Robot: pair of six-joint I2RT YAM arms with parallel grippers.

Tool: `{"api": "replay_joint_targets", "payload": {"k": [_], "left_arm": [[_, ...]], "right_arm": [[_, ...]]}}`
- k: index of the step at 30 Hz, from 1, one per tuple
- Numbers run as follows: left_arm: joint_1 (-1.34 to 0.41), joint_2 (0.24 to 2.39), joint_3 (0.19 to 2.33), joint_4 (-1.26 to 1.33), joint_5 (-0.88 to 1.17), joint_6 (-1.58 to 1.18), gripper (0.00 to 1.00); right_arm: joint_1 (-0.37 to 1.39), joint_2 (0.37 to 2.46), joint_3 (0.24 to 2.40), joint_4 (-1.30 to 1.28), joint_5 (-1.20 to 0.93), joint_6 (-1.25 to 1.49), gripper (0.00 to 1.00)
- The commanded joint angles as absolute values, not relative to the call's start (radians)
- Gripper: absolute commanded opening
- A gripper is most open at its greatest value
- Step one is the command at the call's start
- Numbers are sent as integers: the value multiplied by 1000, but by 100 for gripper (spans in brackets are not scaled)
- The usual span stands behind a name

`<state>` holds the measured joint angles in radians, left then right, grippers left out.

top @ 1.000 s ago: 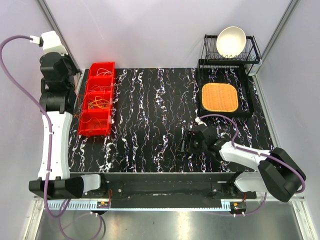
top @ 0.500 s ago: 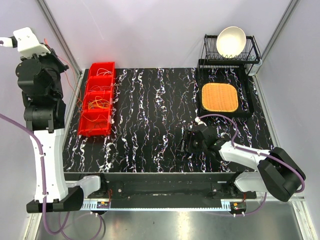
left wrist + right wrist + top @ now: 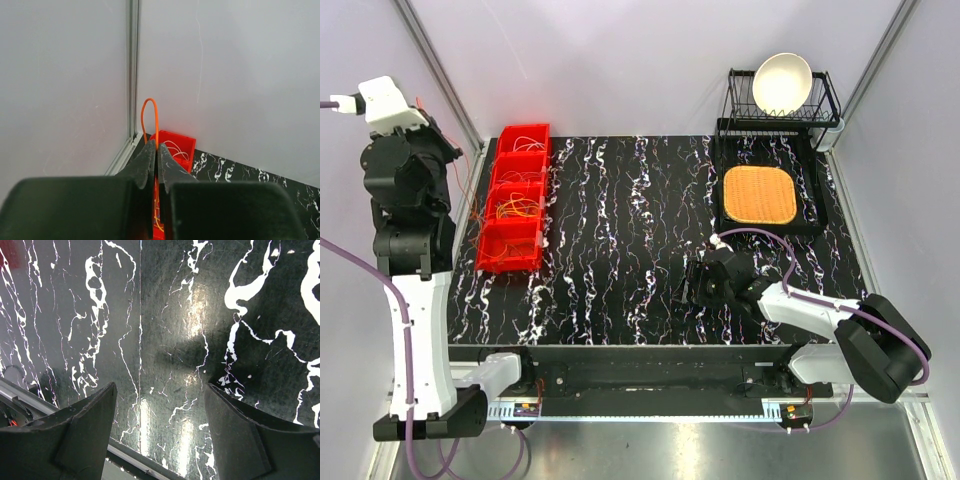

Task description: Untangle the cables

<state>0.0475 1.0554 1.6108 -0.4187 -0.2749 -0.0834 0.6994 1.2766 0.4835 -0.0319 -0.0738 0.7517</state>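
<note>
The cables [image 3: 517, 207] lie in loose orange and yellow loops inside a row of red bins [image 3: 547, 170] at the table's left edge. My left gripper [image 3: 438, 135] is raised high beside the bins, shut on one orange cable. In the left wrist view that cable [image 3: 149, 106] arches up in a loop above the closed jaws of the left gripper [image 3: 156, 148], and the red bins [image 3: 176, 139] with pale wires show below and ahead. My right gripper [image 3: 688, 285] hangs low over the black marbled surface, open and empty. The right wrist view shows bare marble between the fingers of the right gripper [image 3: 160, 405].
A black dish rack with a white bowl [image 3: 782, 82] stands at the back right. In front of it lies an orange woven mat [image 3: 758, 194] on a black tray. A metal frame post [image 3: 435, 60] and grey walls stand close behind my left arm.
My left arm has risen and swung out to the left, away from the bins, with the orange cable in its jaws. The right arm has not moved.
</note>
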Motion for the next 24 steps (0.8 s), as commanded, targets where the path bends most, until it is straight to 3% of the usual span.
{"api": "replay_joint_targets", "payload": {"k": [1,24], "left_arm": [[51,1025,1563,-373,-282,-81,0],[52,1081,1321,-308,-216,-199,0]], "right_arm": [[699,1289,506,-25,-86,732,76],[701,1310,517,-25,-92,727,76]]}}
